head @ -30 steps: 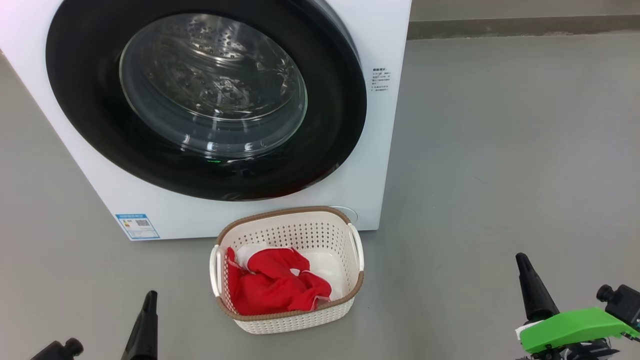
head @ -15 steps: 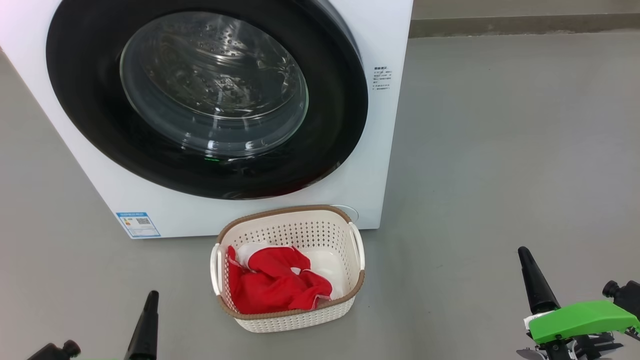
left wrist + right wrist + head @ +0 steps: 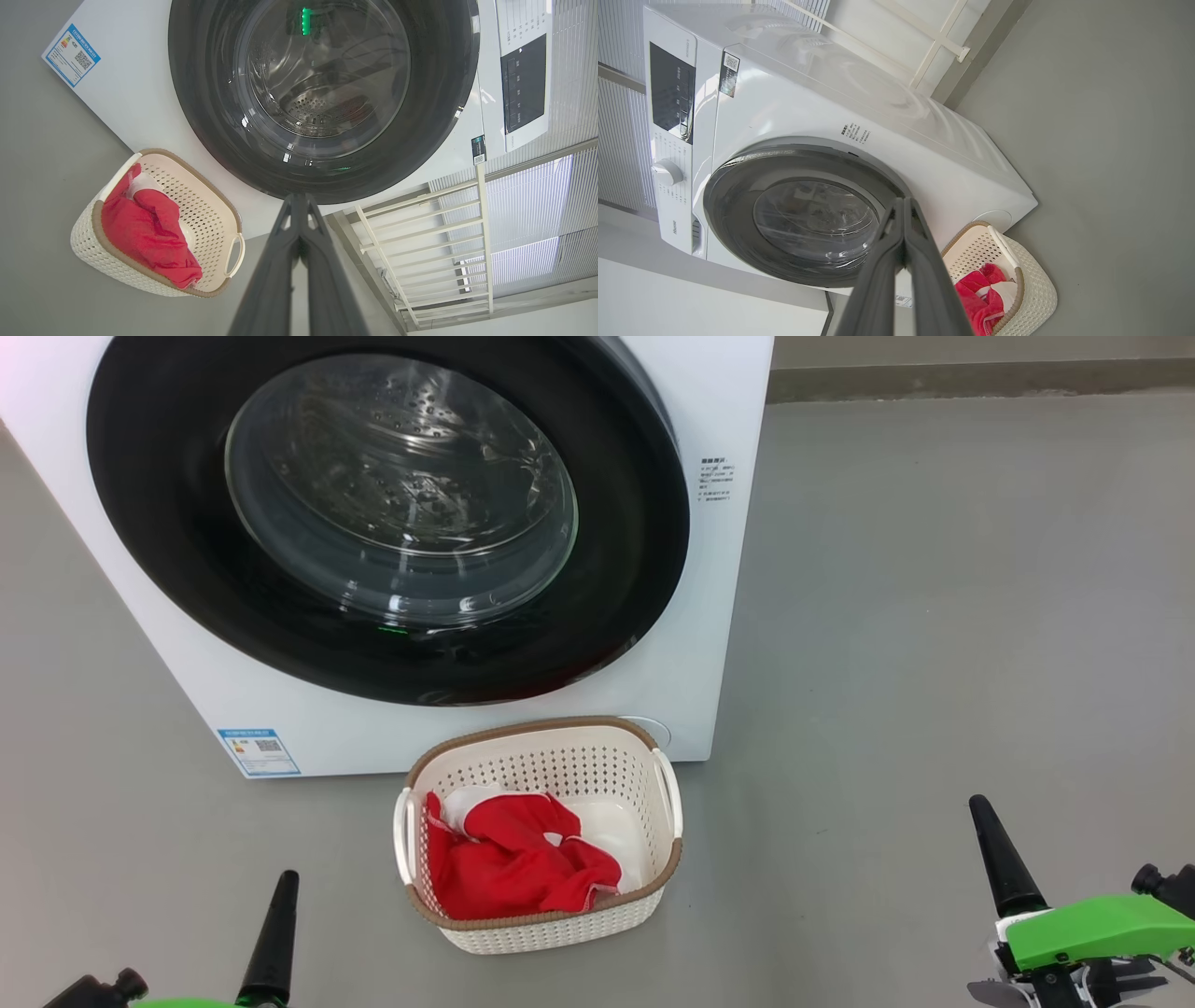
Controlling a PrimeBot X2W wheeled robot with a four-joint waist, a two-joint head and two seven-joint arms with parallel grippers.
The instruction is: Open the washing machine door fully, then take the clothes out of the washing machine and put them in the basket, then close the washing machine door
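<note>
The washing machine door (image 3: 159, 523) lies shut against the white washing machine (image 3: 709, 616), and its glass window (image 3: 401, 495) shows the steel drum behind it. On the floor in front stands the basket (image 3: 667, 887) with the red and white clothes (image 3: 513, 868) inside; the wrist views show them too, basket (image 3: 117, 270) with clothes (image 3: 145, 233), and basket (image 3: 1036, 294) with clothes (image 3: 978, 298). My left gripper (image 3: 285, 887) is low at the left, shut and empty. My right gripper (image 3: 980, 812) is low at the right, shut and empty. Both are well clear of the basket.
A grey floor (image 3: 934, 616) stretches to the right of the machine. A white railing (image 3: 420, 252) and ribbed panels stand behind the machine. The control panel (image 3: 670, 93) and a knob (image 3: 668, 172) sit along the machine's top front.
The head view has crept a little, so the machine and basket sit slightly higher. Both grippers stay low and shut; the right one has shifted slightly to the right.
</note>
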